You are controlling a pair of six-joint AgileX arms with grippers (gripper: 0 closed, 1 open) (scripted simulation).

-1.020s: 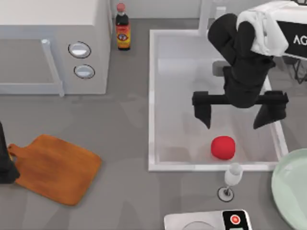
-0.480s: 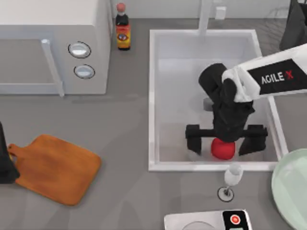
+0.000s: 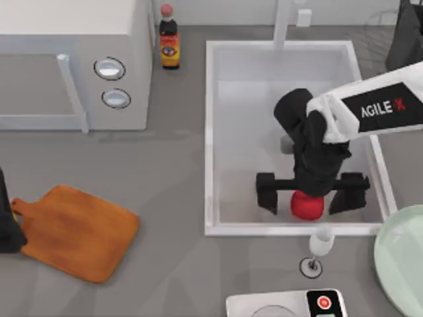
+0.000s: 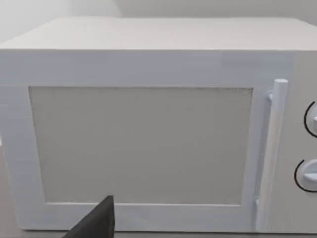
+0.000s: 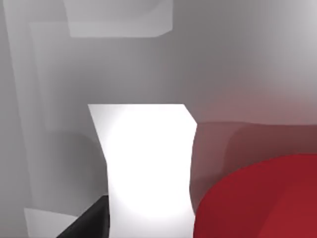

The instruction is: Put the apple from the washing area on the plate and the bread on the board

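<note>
Right gripper down in the sink, fingers wide either side of the apple, not gripping; plate and board bare, so nothing placed yet.

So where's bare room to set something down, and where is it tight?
Free: grey counter between the orange-brown wooden cutting board and the white sink basin; the pale green plate. Crowded: the sink's near end, where the right gripper straddles the red apple, by the wine glass.
</note>
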